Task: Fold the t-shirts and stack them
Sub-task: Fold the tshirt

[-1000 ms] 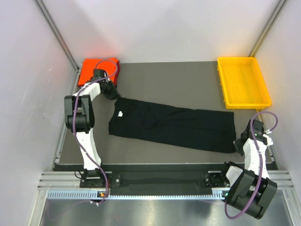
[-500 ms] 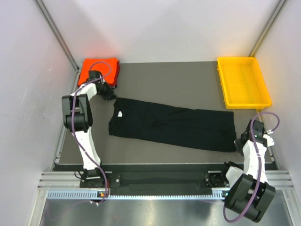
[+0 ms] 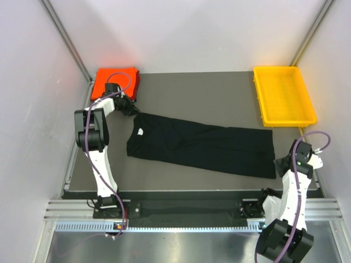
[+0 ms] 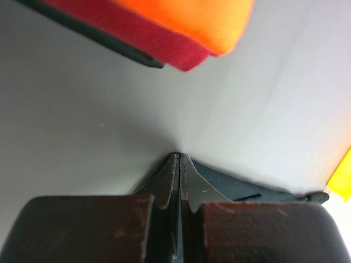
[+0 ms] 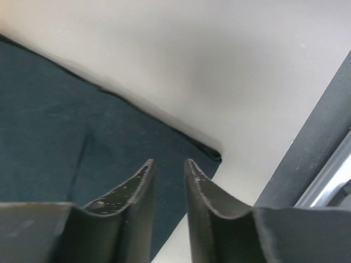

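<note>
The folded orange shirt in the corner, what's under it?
Under the folded orange-red cloth shirt, a thin dark cloth layer peeks out along one edge. The rest is covered, so what it is stays hidden.

No text, number or sign is legible in any view; the small white neck label (image 3: 140, 132) on the black t-shirt (image 3: 203, 145) (the only candidate marking) is too small to read.

I work on a dark grey table (image 3: 208, 90) enclosed by plain white walls (image 3: 186, 33) at the back and both sides. Grey metal struts (image 3: 66, 38) run up the rear corners. A ribbed aluminium rail (image 3: 186, 211) edges my near side. The light is soft and even.
</note>
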Controlling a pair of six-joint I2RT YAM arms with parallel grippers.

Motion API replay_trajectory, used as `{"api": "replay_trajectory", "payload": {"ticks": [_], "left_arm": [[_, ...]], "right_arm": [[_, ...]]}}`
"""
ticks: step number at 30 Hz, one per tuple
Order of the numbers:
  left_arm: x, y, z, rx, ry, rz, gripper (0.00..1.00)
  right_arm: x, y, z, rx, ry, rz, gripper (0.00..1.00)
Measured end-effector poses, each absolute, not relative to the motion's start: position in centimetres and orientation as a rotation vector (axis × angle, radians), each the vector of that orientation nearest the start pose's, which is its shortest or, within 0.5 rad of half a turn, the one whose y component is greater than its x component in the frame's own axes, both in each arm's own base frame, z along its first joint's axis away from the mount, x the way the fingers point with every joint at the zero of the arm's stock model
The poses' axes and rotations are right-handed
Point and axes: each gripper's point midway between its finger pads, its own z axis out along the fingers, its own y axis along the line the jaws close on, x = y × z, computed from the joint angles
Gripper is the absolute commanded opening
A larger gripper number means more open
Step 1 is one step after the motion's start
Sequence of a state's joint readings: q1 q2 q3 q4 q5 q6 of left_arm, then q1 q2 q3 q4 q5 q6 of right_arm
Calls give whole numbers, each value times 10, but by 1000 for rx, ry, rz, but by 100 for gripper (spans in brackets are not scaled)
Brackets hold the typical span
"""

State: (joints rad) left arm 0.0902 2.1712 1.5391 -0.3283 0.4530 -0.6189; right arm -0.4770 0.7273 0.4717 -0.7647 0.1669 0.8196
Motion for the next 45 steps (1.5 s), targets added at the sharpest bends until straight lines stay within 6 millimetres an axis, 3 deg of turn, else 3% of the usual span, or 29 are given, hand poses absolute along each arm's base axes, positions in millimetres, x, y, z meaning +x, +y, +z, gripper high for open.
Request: {"api": "replay_trajectory", "payload": {"ticks": [8,15,20,25,34,37,38,42,45], "left_arm": [[528,-69,35,-655,2451,-796,0],[551,-94,41,-596,2408,-821,0],[588,-121,47,-545,2342,-870,0],[627,-144,50,-541,2253,-920,0],[691,-186,67,-526,2000,-985,0],[705,-200,79,-516,1905,-1019,9],[708,-206,82,-514,1879,-1035,22],[710,-217,101,-487,1817,-1076,41],[705,-216,111,-460,1823,-1068,46]], "right_arm": [[183,-86,98,1533,1969,-19,35],[211,-52,117,1374,2029,286,37],[241,-34,160,1124,1970,490,38],[256,-26,193,964,1891,570,43],[276,-30,217,856,1814,574,44],[283,-33,214,858,1840,560,44],[286,-33,213,855,1850,556,44],[295,-31,215,823,1887,536,44],[300,-27,223,781,1905,517,45]]}}
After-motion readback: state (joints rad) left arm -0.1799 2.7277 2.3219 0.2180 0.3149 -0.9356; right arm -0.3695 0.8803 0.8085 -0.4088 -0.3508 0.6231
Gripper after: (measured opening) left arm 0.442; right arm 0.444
